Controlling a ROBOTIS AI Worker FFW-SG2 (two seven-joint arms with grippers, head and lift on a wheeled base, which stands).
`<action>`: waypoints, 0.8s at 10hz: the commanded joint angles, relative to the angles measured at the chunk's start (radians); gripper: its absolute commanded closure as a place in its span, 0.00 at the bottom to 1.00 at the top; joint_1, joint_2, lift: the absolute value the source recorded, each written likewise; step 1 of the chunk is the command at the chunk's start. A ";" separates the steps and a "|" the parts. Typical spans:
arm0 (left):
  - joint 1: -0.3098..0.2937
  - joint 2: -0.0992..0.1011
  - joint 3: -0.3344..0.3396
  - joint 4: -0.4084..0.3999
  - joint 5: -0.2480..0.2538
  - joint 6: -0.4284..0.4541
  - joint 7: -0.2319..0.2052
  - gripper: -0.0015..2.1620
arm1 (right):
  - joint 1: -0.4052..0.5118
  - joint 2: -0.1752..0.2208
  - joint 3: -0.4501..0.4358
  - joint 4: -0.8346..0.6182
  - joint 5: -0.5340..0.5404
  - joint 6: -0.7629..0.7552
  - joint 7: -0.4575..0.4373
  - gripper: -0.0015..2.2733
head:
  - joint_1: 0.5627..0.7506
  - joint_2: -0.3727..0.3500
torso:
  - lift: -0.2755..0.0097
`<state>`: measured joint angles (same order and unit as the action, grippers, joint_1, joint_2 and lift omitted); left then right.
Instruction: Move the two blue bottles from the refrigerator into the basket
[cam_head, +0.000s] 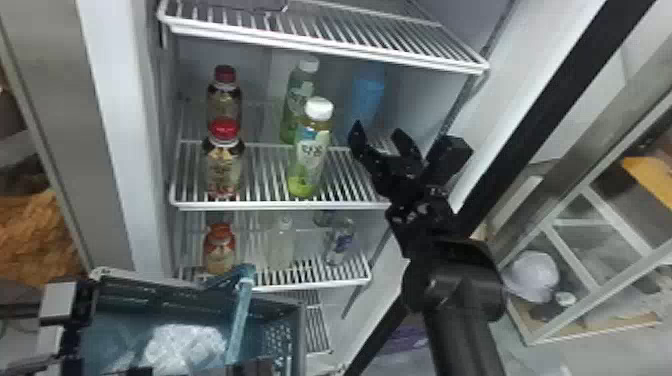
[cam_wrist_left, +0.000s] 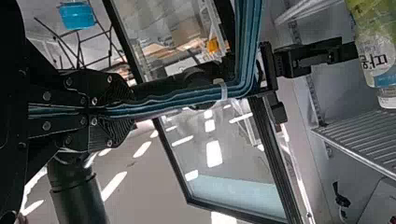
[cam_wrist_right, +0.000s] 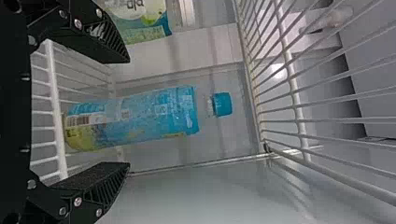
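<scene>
In the head view my right gripper (cam_head: 377, 131) is at the middle shelf's right side, in front of a blue bottle (cam_head: 368, 92) standing at the back. In the right wrist view my open right gripper (cam_wrist_right: 127, 113) has its fingers above and below the line of the blue-capped bottle (cam_wrist_right: 140, 116), touching neither side. The dark basket (cam_head: 300, 320), with a teal handle (cam_head: 241, 310), is at the lower left before the refrigerator; crumpled clear-white wrapping lies inside. In the left wrist view my left gripper (cam_wrist_left: 134, 111) is shut on the teal handle (cam_wrist_left: 175, 103).
Green bottles with white caps (cam_head: 310, 155) stand left of my right gripper, red-capped bottles (cam_head: 223, 165) farther left. The wire shelf above (cam_head: 325, 42) and the refrigerator's right wall bound the space. More bottles (cam_head: 340, 242) stand on the shelf below.
</scene>
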<state>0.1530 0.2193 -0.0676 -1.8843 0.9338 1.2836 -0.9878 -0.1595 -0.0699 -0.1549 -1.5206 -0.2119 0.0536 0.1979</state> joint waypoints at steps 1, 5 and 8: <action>-0.003 0.000 -0.001 0.003 0.000 0.000 0.000 0.54 | -0.030 -0.002 0.000 0.022 0.012 0.008 -0.003 0.11 | 0.70 0.03 | 0.97; -0.008 0.000 -0.008 0.013 0.002 0.000 0.001 0.54 | -0.088 -0.010 -0.002 0.074 0.042 0.052 -0.012 0.11 | 0.70 0.03 | 0.97; -0.011 0.000 -0.011 0.018 0.004 0.000 0.003 0.54 | -0.137 -0.013 0.014 0.125 0.055 0.052 -0.023 0.11 | 0.70 0.03 | 0.97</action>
<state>0.1428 0.2193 -0.0774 -1.8683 0.9371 1.2836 -0.9856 -0.2858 -0.0810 -0.1464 -1.4070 -0.1576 0.1048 0.1751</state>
